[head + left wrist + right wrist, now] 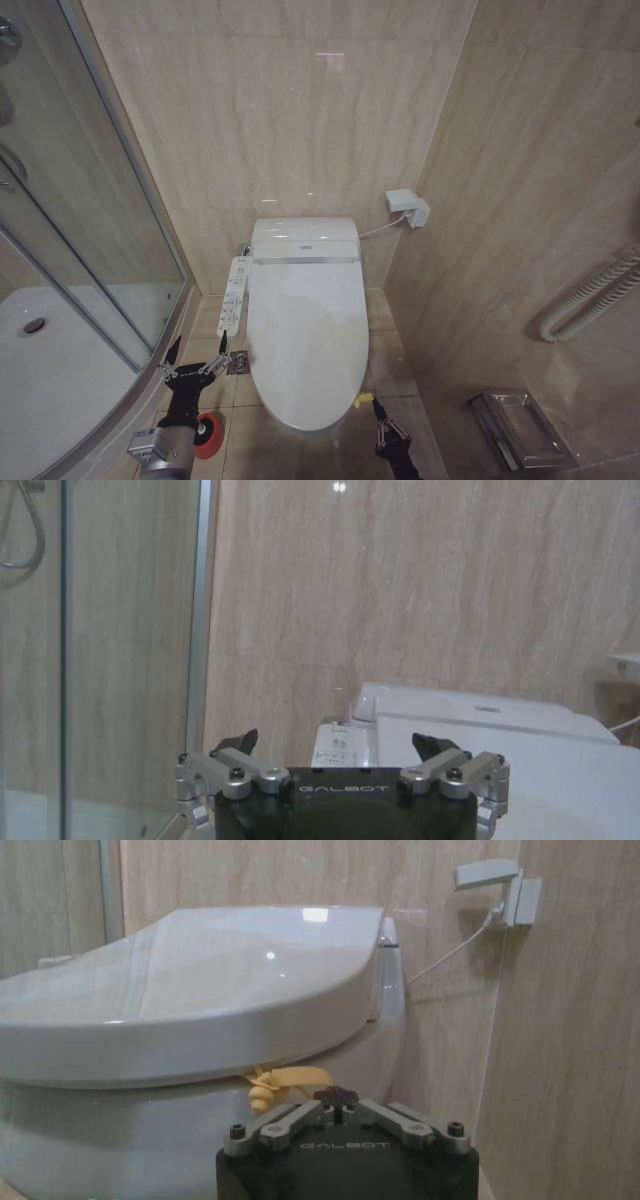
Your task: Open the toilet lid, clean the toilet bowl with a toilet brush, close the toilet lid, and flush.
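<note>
toilet lid (306, 340) glossy white plastic; wall tiles (290, 110) polished beige stone.

Left gripper (196, 352) spread — right gripper (381, 426) closed

Toilet lid (305, 330): glossy white, plain, closed. Cord (283, 1081) at its rim: yellow. Toilet bowl (110, 1140): white ceramic. Side panel (234, 293): white strip with small dark markings. Left gripper (196, 357): black fingers on silver links, black body with pale lettering. Right gripper (381, 420): black and silver. Holder cup (210, 436): red. Walls (300, 110): beige with faint vertical veining. Floor tiles (385, 350): beige-brown. Wall socket (408, 207): white. Hose (590, 295): white, ribbed.
</note>
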